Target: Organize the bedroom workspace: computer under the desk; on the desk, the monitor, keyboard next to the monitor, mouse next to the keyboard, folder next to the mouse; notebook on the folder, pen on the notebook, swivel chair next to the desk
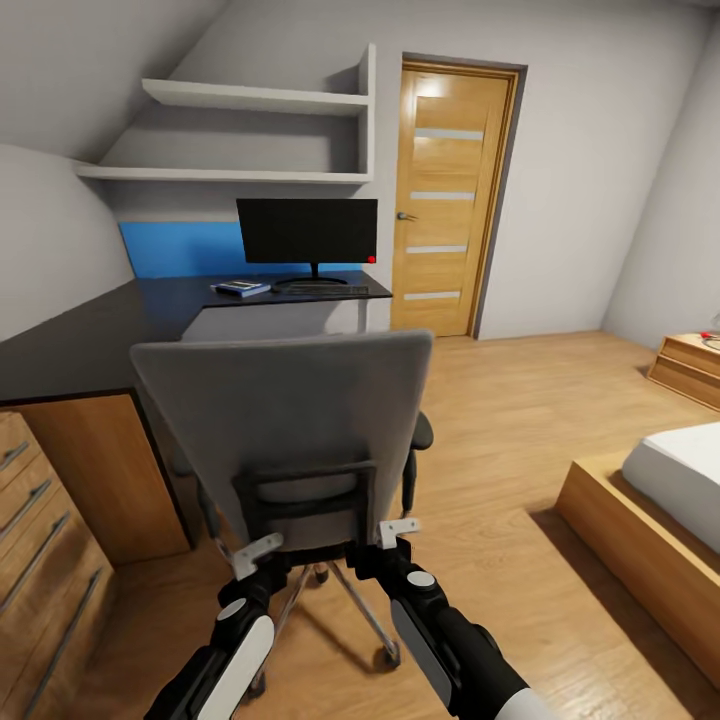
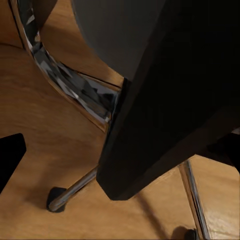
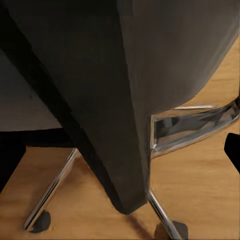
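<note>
The swivel chair (image 1: 285,430) stands right before me with its grey back towards me, about a metre from the black desk (image 1: 100,330). My left gripper (image 1: 258,548) and right gripper (image 1: 398,528) sit at the lower edge of the chair back, both open, with the black back frame (image 2: 165,115) (image 3: 105,100) between their fingers. The chrome base (image 2: 75,90) and casters show on the floor below. On the desk's far end stand the monitor (image 1: 307,232), the keyboard (image 1: 320,290) in front of it and the blue folder (image 1: 243,288) to its left. Something small lies on the folder, too small to tell.
A wooden drawer unit (image 1: 40,520) stands close at the left. A low bed (image 1: 660,500) and nightstand (image 1: 690,365) are at the right, with open wood floor between. A closed door (image 1: 450,200) is beyond the desk; wall shelves (image 1: 250,130) hang above it.
</note>
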`<state>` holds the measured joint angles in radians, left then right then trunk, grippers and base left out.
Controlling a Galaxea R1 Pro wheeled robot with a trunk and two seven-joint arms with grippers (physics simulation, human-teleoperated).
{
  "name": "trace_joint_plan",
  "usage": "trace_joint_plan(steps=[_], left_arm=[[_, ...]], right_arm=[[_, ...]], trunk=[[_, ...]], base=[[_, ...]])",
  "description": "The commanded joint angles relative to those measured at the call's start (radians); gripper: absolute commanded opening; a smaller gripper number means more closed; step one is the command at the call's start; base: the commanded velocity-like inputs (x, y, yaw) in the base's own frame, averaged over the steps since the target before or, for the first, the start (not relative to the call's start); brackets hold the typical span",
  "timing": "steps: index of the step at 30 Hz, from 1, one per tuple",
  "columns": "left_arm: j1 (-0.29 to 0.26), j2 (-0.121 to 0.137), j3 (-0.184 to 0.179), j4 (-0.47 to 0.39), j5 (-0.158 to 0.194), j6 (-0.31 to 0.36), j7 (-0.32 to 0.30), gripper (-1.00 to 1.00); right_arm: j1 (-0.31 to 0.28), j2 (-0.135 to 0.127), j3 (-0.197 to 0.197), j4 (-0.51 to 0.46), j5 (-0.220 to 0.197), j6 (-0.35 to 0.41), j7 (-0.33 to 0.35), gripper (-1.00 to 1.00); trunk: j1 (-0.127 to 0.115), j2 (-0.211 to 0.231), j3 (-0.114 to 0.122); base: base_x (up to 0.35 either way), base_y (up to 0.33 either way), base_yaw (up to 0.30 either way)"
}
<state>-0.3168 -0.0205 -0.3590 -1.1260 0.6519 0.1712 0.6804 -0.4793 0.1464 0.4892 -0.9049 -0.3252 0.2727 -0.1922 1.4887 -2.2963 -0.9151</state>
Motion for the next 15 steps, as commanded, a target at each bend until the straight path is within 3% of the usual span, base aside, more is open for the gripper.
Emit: trace_joint_plan(steps=[1, 6, 15], left_arm=[[-0.001, 0.001, -0.002, -0.002, 0.0, 0.004, 0.005, 1.0], [-0.002, 0.001, -0.003, 0.0, -0.002, 0.017, 0.002, 1.0], [-0.003, -0.001, -0.004, 0.004, -0.003, 0.044, -0.007, 1.0]], right_arm=[[-0.001, -0.001, 0.003, -0.002, -0.01, 0.003, -0.009, 1.0], [0.0, -0.002, 0.003, -0.002, -0.01, 0.003, -0.01, 1.0], [0.008, -0.01, 0.001, -0.001, -0.011, 0.003, -0.01, 1.0]], trunk=[[0.0, 0.0, -0.001], [0.0, 0.0, -0.001], [0.0, 0.0, -0.001]], base=[[0.161, 0.232, 0.0], [0.257, 0.138, 0.0], [0.331, 0.02, 0.0]])
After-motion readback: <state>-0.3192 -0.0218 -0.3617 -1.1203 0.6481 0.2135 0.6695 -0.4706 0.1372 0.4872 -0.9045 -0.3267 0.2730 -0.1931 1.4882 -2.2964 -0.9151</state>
